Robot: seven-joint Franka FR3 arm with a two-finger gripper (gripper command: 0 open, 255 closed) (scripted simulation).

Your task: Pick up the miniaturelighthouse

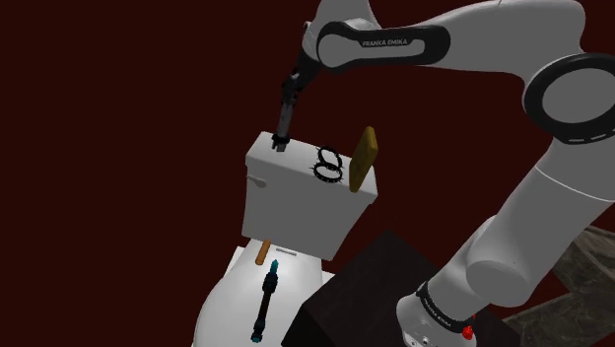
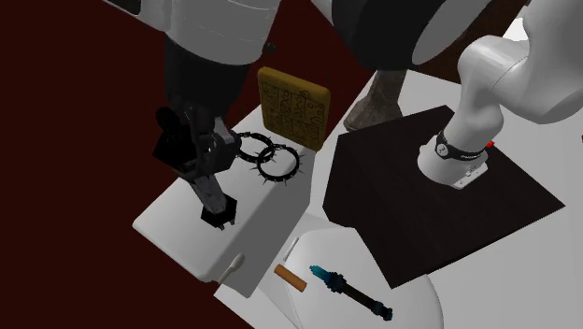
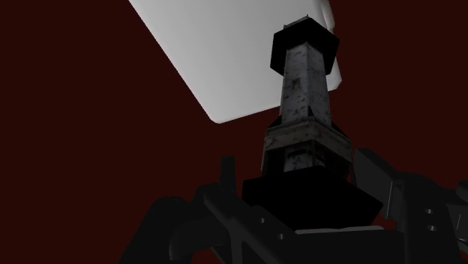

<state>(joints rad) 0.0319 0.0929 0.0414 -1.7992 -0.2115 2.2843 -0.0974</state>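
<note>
The miniature lighthouse [image 1: 281, 138] is a slim grey tower with black ends. It hangs nearly upright at the white toilet tank lid [image 1: 296, 158], near the lid's left end in the shoulder view. My black gripper [image 1: 286, 110] comes down from above and is shut on its upper part. In the second exterior view the lighthouse [image 2: 216, 204] sticks out below the gripper [image 2: 207, 178], its base at the lid [image 2: 177, 220]; whether it touches is unclear. In the wrist view the lighthouse [image 3: 304, 97] runs out from between the fingers of the gripper [image 3: 304, 199].
Two black spiked rings [image 1: 330, 166] and an upright tan slab [image 1: 363, 158] stand on the same lid. An orange stick [image 1: 262, 252] and a black rod with teal tips [image 1: 266, 301] lie on the toilet seat lid below. The dark stand [image 1: 365, 286] is to the right.
</note>
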